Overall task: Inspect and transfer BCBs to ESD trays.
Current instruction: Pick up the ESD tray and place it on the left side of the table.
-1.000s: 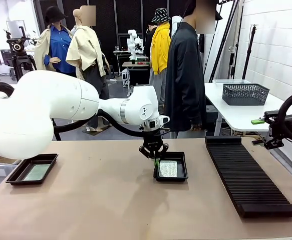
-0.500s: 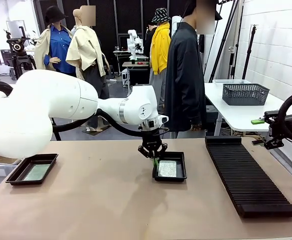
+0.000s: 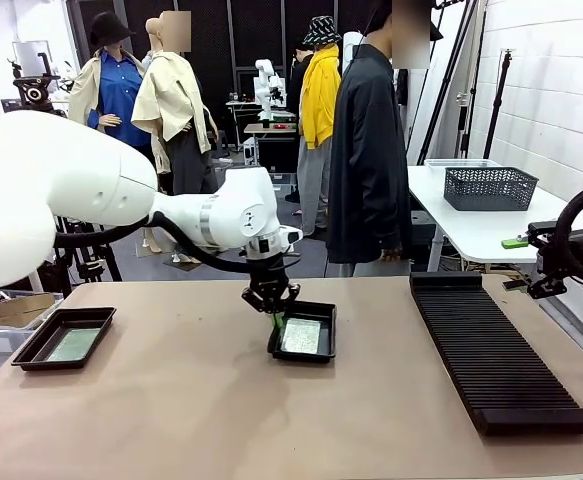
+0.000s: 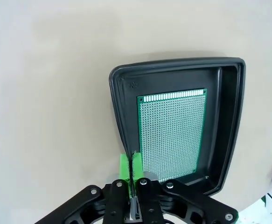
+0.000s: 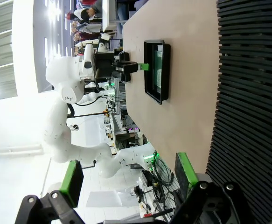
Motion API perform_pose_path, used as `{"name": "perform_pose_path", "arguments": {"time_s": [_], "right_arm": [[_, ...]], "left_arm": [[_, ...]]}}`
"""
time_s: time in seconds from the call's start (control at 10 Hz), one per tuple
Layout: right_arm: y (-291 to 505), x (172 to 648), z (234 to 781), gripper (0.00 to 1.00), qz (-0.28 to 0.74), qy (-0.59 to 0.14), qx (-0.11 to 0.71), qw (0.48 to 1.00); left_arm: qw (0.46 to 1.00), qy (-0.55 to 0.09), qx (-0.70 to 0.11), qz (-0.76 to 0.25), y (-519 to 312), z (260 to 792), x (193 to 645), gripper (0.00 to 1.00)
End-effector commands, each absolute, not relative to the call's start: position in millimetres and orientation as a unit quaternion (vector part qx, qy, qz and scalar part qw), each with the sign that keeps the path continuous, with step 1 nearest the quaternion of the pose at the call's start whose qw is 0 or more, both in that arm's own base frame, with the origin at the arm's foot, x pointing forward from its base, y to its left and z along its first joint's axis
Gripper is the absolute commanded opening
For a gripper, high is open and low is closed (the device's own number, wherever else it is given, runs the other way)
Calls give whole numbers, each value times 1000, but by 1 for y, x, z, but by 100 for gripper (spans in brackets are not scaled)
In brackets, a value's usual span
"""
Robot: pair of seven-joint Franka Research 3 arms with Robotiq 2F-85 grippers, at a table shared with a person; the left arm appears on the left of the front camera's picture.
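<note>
Left pincer point(image 3: 274, 322) is seen near mid-worktop, closed on the near-left rim of a black tray point(image 3: 316, 351); in the left wrist view the green pads point(image 4: 123, 167) are clamped on either side of the tray wall point(image 4: 120, 116), at about 7 o'clock of the tray. One green circuit board point(image 3: 301, 336) is seen lying flat inside this tray, its holes and a row of contacts on one short edge visible point(image 4: 173, 133). The tray rests on the beige worktop point(image 3: 221, 420).

A second black tray point(image 3: 33, 352) is seen at 9 o'clock on the worktop, well apart from the first, with a green board point(image 3: 73, 344) lying in it.

A long black ribbed rack point(image 3: 491, 350) lies at 3 o'clock on the worktop.

Right pincer point(image 5: 126, 179) is held off the right side of the worktop, beside the rack point(image 5: 252, 93); its green-padded fingers point(image 5: 72, 182) are spread wide with nothing between them.

A mannequin in a dark jacket point(image 3: 369, 160) stands at 12 o'clock, beyond the worktop.
</note>
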State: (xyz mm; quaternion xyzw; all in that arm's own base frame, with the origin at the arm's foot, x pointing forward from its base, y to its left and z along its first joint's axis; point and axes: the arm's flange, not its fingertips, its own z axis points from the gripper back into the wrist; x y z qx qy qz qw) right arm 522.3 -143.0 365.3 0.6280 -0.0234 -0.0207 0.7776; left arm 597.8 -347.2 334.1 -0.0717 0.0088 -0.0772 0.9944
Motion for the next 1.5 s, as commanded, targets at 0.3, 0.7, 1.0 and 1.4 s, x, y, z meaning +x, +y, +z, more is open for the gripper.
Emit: {"name": "perform_pose_path", "arguments": {"time_s": [0.3,0.7,1.0,1.4], "right_arm": [[-139,518,366,100,-25,-27,624,781],[-139,518,366,100,-25,-27,624,781],[-139,518,366,100,-25,-27,624,781],[-139,518,366,100,-25,-27,624,781]], "left_arm": [[991,-9,-112,-75,-262,321,569,0],[992,-28,-118,-40,-195,332,573,0],[994,-13,-105,-39,-149,341,593,0],[997,12,-59,-50,-100,340,609,0]]}}
